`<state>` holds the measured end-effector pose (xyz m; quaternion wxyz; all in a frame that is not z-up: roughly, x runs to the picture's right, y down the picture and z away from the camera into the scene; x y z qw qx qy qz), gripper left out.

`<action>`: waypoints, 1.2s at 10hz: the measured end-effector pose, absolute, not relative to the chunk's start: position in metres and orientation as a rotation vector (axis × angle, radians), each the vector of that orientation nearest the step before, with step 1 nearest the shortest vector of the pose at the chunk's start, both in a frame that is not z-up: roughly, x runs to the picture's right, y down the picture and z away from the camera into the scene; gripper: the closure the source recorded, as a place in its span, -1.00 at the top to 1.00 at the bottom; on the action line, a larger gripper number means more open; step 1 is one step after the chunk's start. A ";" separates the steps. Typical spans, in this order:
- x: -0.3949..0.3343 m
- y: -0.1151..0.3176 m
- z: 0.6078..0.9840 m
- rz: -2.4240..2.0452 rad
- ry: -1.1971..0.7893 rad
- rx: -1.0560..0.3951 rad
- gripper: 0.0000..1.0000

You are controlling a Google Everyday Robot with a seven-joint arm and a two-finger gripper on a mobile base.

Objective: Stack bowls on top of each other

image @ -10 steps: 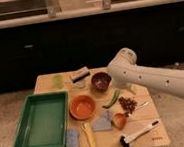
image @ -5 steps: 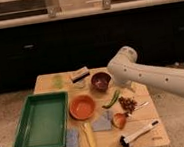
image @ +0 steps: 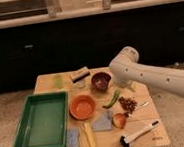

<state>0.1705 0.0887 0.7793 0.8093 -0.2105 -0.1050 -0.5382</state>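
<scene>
Bowls sit apart, unstacked: the orange bowl (image: 82,107) is at the middle of the frame, and the maroon bowl (image: 101,80) is near it, up and to the right. Both rest on the table (image: 158,132). You'll see the tray (image: 21,131) just left of the orange bowl. The arm (image: 156,77) comes in from the right edge. Its gripper (image: 131,86) is tucked under the bend, just right of the maroon bowl — open or closed, you cannot tell.
</scene>
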 end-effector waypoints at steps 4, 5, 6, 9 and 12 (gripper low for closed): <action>0.148 0.090 0.795 -1.135 -0.250 -0.418 0.60; 0.146 0.089 0.799 -1.132 -0.249 -0.415 0.60; 0.141 0.088 0.805 -1.128 -0.251 -0.407 0.60; 0.142 0.087 0.820 -1.087 -0.234 -0.380 0.60; 0.139 0.083 0.835 -1.046 -0.235 -0.357 0.60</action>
